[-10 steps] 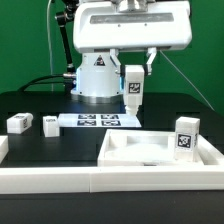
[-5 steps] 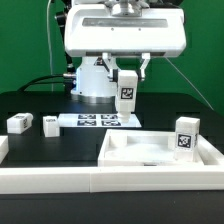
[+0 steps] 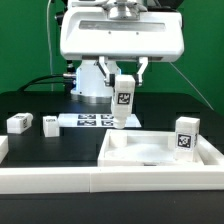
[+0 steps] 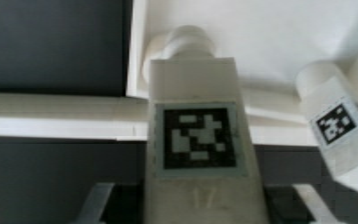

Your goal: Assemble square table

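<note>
Shifted toward the exterior view's left and lowered since a second earlier, the held leg (image 3: 122,103) is gripped near its upper end by the tool (image 3: 124,84), whose fingers are clenched on its sides. Its tagged face is turned to the exterior camera, and its body is tilted slightly. In the wrist view, another tag, on the leg's opposite face, is seen close up.

Nearest the exterior camera, the long white rail (image 3: 60,180) is laid across the black desk (image 3: 40,145). Just behind the rail, toward the exterior view's right, the square top (image 3: 140,150) is laid flat with its raised rim up. A standing leg (image 3: 184,137) is set upright at the top's corner on the exterior view's right, its tag shown.

Beyond the top's far rim, the held leg's lower end is kept near the marker board (image 3: 92,120); whether anything is touched cannot be told. On the exterior view's left, a first loose leg (image 3: 18,123) and a second loose leg (image 3: 50,124) are laid on the desk, apart from each other, the second just beside the marker board. Farthest back, the arm's white base (image 3: 95,75) is seen.
</note>
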